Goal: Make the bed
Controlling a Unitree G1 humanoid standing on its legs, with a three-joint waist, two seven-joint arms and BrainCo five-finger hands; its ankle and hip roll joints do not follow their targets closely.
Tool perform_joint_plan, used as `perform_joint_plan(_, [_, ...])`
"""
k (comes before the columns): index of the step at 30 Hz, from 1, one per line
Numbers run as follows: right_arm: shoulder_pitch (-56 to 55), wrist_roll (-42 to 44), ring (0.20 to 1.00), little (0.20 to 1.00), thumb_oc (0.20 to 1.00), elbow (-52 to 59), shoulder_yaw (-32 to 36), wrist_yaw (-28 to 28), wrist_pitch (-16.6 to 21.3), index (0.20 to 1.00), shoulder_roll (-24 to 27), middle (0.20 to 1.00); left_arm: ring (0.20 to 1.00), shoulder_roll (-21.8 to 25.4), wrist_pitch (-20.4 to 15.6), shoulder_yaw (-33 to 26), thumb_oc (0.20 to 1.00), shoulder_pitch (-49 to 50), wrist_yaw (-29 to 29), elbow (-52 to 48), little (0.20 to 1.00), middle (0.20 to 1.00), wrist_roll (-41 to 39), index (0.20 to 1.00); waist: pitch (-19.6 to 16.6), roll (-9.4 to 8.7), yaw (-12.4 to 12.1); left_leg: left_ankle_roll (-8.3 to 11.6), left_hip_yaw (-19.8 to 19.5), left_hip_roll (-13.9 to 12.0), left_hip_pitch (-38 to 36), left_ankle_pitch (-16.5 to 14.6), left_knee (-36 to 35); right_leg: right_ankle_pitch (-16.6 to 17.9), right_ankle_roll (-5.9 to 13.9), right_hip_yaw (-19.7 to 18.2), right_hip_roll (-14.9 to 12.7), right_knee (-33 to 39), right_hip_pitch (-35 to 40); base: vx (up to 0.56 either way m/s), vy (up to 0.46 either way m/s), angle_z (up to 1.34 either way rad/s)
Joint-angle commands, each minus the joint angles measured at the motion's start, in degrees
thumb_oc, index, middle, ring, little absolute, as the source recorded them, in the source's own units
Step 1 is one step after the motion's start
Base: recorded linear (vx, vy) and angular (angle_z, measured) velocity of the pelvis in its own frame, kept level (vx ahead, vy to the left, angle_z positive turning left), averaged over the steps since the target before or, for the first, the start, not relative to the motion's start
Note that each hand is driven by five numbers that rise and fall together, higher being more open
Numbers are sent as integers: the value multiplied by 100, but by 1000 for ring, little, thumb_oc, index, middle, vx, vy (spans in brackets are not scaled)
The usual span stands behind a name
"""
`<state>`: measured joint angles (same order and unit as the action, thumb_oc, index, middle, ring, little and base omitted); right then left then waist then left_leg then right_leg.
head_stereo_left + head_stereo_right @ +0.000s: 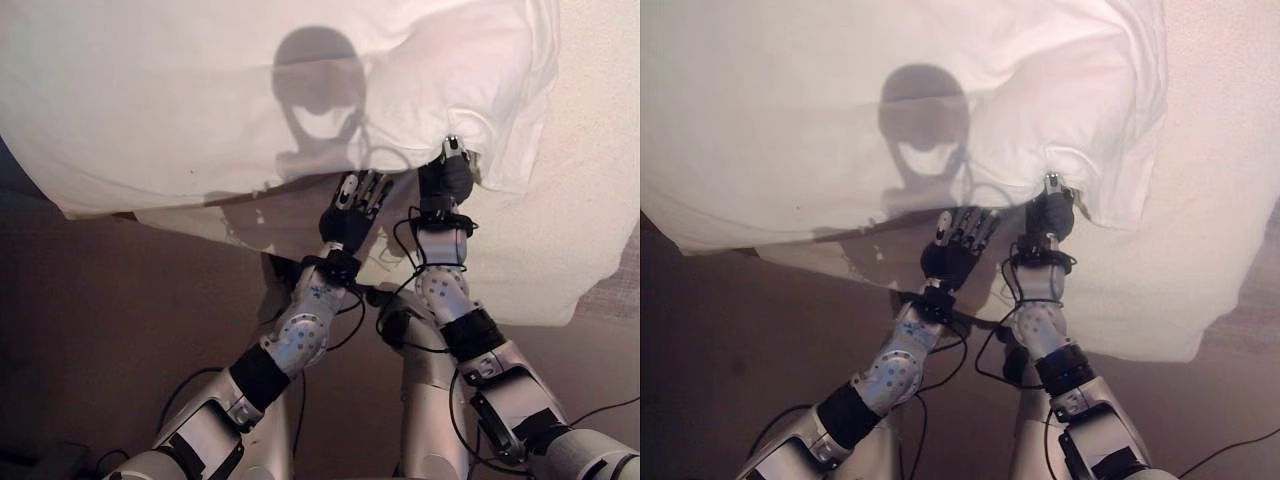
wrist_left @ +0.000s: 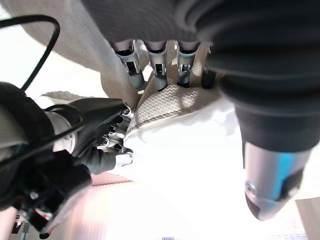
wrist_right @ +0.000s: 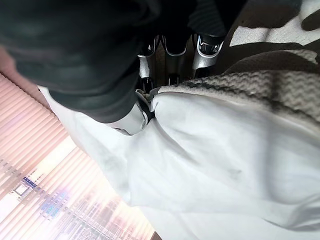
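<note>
Right now your right hand [image 1: 446,176] pinches the near edge of the white sheet [image 1: 200,100] over the bed [image 1: 590,160]; just left, your left hand [image 1: 352,208] hovers, fingers straight and apart.

A white sheet [image 1: 890,110] lies spread over the bed [image 1: 1210,200]. At the sheet's near edge the right hand [image 1: 1050,212] pinches a fold of it. Just beside that edge the left hand [image 1: 955,245] hovers, fingers straight.
</note>
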<state>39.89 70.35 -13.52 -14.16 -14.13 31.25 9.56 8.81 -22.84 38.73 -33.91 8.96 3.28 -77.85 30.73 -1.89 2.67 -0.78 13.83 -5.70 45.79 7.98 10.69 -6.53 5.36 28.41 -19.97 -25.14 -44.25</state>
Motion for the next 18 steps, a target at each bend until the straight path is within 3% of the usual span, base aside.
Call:
perform_joint_plan(1, [-53,-187,200,200,200,558,-15,254,223,200,13,200,1000,-401,-127,76,1000,-442,-250,-879,1000,1000,64,1000,-93,32,14,302,189,-217,-184,-978,784,1305,510,-1,-195,739,-32,0,0,0])
perform_joint_plan(11, [-109,-37,200,200,200,513,72,345,277,200,-36,200,1000,-536,-509,-348,1000,-441,-262,-1118,1000,1000,-107,1000,-93,46,-5,305,143,-221,-119,-983,802,1306,527,34,-204,719,-75,0,0,0])
perform_joint_plan(18, [-234,-39,200,200,200,551,183,344,299,200,-35,200,1000,-343,-836,-859,1000,-316,-154,-1340,1000,1000,22,1000,-93,86,-58,302,135,-214,-109,-989,804,1295,523,48,-210,710,-81,0,0,0])
